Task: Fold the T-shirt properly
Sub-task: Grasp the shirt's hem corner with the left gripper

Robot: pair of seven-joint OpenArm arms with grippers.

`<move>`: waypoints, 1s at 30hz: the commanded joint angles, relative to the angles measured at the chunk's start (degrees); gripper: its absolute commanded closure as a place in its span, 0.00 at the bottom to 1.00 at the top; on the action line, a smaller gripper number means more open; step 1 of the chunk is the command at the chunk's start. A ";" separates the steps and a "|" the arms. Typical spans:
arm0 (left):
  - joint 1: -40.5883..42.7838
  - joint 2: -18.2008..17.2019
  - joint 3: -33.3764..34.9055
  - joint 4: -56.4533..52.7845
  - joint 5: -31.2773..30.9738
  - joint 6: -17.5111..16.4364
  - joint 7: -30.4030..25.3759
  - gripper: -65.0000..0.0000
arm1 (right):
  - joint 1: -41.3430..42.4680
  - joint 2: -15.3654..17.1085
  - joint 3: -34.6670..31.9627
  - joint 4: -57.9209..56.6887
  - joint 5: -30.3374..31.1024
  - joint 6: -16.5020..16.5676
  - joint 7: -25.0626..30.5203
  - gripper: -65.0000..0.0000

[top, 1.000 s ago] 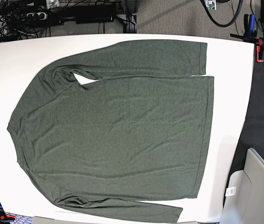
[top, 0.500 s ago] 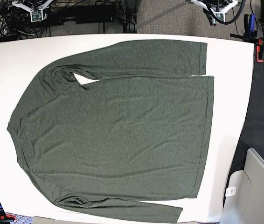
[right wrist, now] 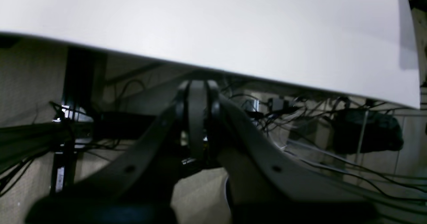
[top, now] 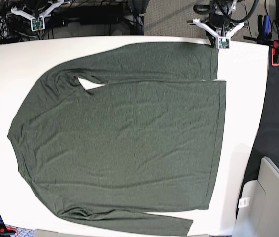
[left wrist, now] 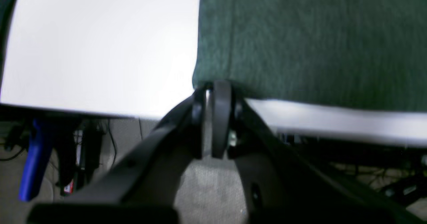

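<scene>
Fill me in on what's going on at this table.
A two-armed robot is about to fold a T-shirt, which lies spread flat on the white table, sleeves folded along its sides. The left pincer sits at the table edge right by the cuff corner of one sleeve, jaws nearly together, gripping nothing yet. The right pincer is shut and empty, off the table's edge.

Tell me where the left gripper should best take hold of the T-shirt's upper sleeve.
Probably at the sleeve's cuff corner, coming from the table's far edge. The sleeve lies flat with that corner near the edge, and the left gripper is already beside it.
</scene>
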 commanded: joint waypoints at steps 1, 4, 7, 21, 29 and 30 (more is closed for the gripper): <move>-0.75 0.85 -0.01 1.15 0.01 0.08 1.15 0.93 | -0.38 0.38 0.34 1.17 -0.12 -0.38 1.16 1.00; -2.60 2.43 -0.27 2.73 0.01 0.08 4.85 0.92 | -0.29 0.38 0.34 1.61 -0.12 -0.38 1.33 1.00; -3.57 2.52 0.08 3.26 0.01 0.08 6.87 0.89 | 0.41 0.38 0.34 1.61 -0.12 -0.38 1.16 1.00; -1.72 -3.72 0.35 4.32 0.18 0.08 1.24 0.80 | 2.70 0.38 0.78 1.61 -0.12 -0.38 0.81 1.00; -1.37 -5.13 0.26 4.23 -4.21 0.08 2.21 0.80 | 4.28 0.38 0.69 1.79 -0.12 -0.38 -2.89 1.00; -1.37 -5.13 0.08 4.32 -5.71 0.08 2.82 0.80 | 4.28 0.38 0.52 1.96 -0.12 -0.38 -2.89 1.00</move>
